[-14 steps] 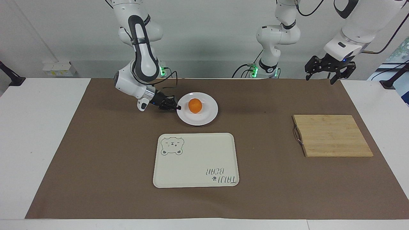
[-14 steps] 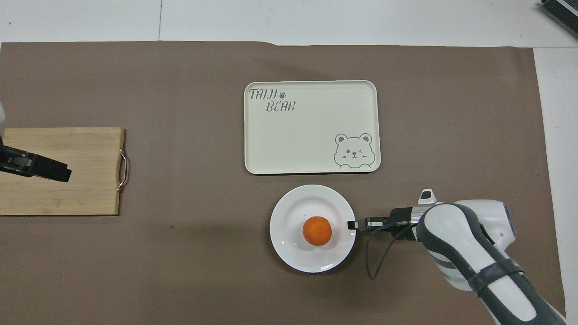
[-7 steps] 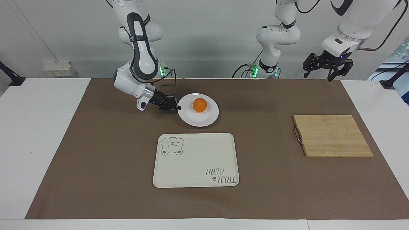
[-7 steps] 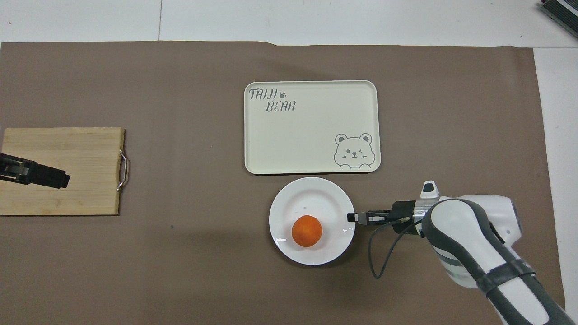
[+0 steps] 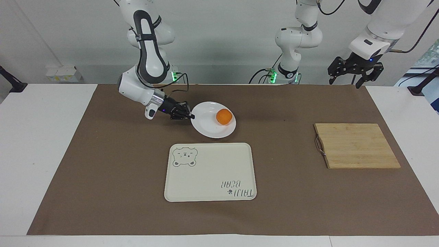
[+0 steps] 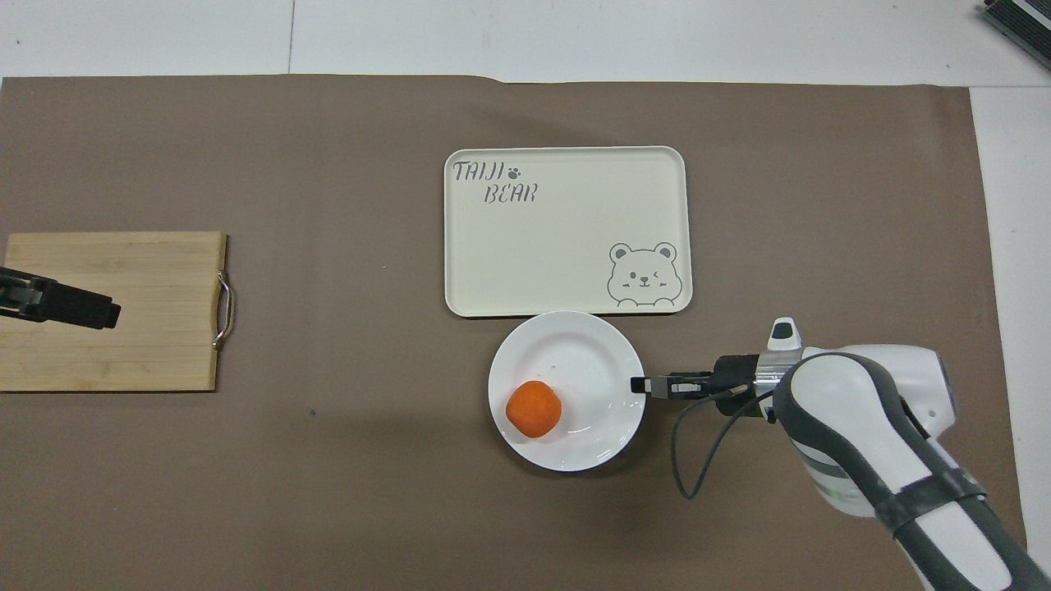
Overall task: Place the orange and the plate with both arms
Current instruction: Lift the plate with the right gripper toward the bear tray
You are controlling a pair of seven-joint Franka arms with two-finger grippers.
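Observation:
The white plate (image 5: 209,126) (image 6: 585,361) hangs well above the brown mat beside the tray's edge nearer to the robots, tilted down toward the left arm's end. My right gripper (image 5: 191,116) (image 6: 636,384) is shut on its rim at the right arm's side. The orange (image 5: 224,117) (image 6: 534,409) lies on the plate against the low rim, away from that gripper. My left gripper (image 5: 344,83) (image 6: 82,305) hangs open and empty high in the air; the overhead view shows it over the wooden board.
A cream tray (image 5: 209,171) (image 6: 566,238) with a bear drawing lies mid-table, farther from the robots than the plate. A wooden board (image 5: 356,145) (image 6: 148,345) with a metal handle lies toward the left arm's end. A brown mat covers the table.
The right gripper has carried the plate toward the tray and tipped it. The orange has rolled from the plate's middle to its rim on the left arm's side. The left gripper stayed in place.

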